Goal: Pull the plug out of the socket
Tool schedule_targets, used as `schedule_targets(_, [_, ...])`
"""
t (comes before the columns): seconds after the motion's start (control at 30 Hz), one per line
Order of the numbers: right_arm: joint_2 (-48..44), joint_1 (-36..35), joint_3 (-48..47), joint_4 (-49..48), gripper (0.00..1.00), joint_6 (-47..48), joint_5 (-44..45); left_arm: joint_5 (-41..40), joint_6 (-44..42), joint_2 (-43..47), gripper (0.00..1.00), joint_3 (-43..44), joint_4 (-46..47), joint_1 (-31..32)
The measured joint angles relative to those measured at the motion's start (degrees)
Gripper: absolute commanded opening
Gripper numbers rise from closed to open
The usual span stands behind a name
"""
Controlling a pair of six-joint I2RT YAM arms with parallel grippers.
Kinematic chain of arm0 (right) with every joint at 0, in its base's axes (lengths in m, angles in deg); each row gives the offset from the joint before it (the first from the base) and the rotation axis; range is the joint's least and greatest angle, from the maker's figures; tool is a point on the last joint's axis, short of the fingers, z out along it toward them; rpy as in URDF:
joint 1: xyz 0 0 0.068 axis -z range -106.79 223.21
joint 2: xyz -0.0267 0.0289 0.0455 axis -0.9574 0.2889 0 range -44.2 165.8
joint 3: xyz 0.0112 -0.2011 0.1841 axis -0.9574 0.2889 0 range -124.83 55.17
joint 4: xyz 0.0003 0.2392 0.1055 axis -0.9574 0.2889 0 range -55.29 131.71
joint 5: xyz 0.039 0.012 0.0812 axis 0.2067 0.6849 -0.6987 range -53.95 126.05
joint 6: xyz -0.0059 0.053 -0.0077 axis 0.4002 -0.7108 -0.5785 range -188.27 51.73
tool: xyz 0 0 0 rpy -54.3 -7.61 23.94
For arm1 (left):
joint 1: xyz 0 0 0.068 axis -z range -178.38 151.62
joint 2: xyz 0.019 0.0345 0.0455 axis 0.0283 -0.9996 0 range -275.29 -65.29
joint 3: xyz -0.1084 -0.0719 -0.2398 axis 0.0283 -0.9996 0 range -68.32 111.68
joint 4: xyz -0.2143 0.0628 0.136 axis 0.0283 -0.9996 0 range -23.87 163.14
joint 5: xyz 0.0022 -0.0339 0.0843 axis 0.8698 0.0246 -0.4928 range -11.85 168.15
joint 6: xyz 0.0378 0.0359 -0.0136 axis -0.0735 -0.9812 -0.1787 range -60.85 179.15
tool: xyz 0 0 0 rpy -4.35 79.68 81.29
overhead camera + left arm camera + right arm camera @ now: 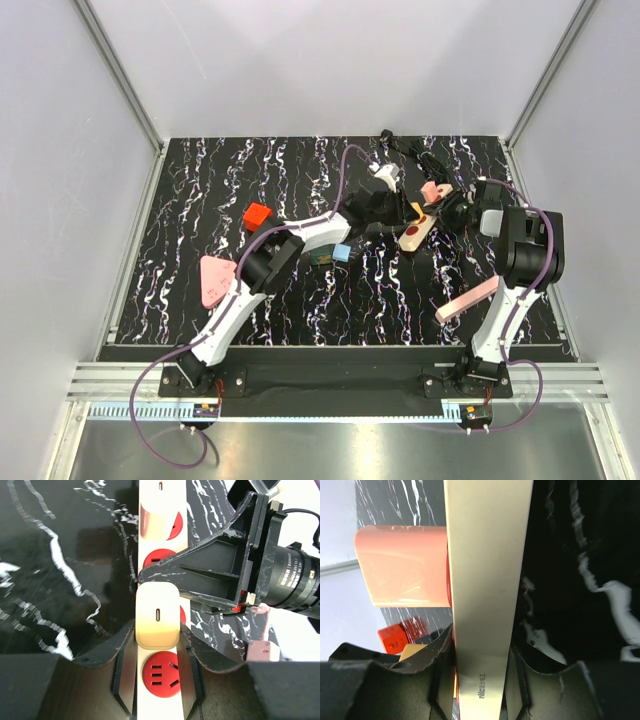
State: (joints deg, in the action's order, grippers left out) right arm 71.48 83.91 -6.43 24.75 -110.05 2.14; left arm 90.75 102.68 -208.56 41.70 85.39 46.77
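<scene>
Nearest me on the table (180,200), the flat pink bar (468,298) lies at about 4 o'clock and a pink wedge (213,280) at 8 o'clock, both well apart from the work; a blue block (342,253) and a red block (257,215) sit a little further in, off towards 9 o'clock of the action.

Just right of centre, both arms meet at the socket (159,707). My left gripper (157,642) is in from 9 o'clock, its fingers closed on the two sides of the plug (157,615) itself, above the strip. My right gripper (481,650) is in from 3 o'clock, clamped on the socket's two long edges and bracing it.

The cream plug sits flush in the second outlet from the near end, with a bare red outlet on either side of it; so, by my judgement, nothing is pulled yet. The bracing looks done, the hold on the plug too, and the extraction itself is all left. In the outlet next to the farthest a pink plug (402,565) is seated too.

Farthest off, towards 12 o'clock, a black cable (412,150) lies near the far edge.
</scene>
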Motion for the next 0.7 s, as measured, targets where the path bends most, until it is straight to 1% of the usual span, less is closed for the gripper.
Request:
schedule_targets(0.1, [-0.3,-0.8,-0.3,1.4,0.0,0.2,0.3,-2.4,-1.1,1.9,0.0,-2.9,1.4,0.4])
schedule_targets(0.33, [-0.3,-0.7,-1.3,1.9,0.0,0.3,0.3,-7.0,-1.9,2.2,0.0,-2.9,2.7,1.4])
schedule_targets(0.4, [-0.3,-0.5,-1.5,1.7,0.0,-0.1,0.2,-8.0,-2.3,1.9,0.0,-0.2,-0.4,1.6])
schedule_targets(0.5, [-1.0,-0.1,-2.2,0.2,0.0,-1.0,0.3,-8.9,-2.9,-0.2,0.0,7.1,-5.5,1.6])
schedule_targets(0.57, [-1.8,0.3,-2.8,-1.2,0.0,-1.5,0.4,-9.6,-2.9,-1.3,0.0,10.5,-6.5,1.6])
schedule_targets(0.7, [-2.5,0.4,-3.0,-3.3,0.0,-2.1,1.0,-9.9,-1.7,-2.2,0.0,12.9,-6.6,1.0])
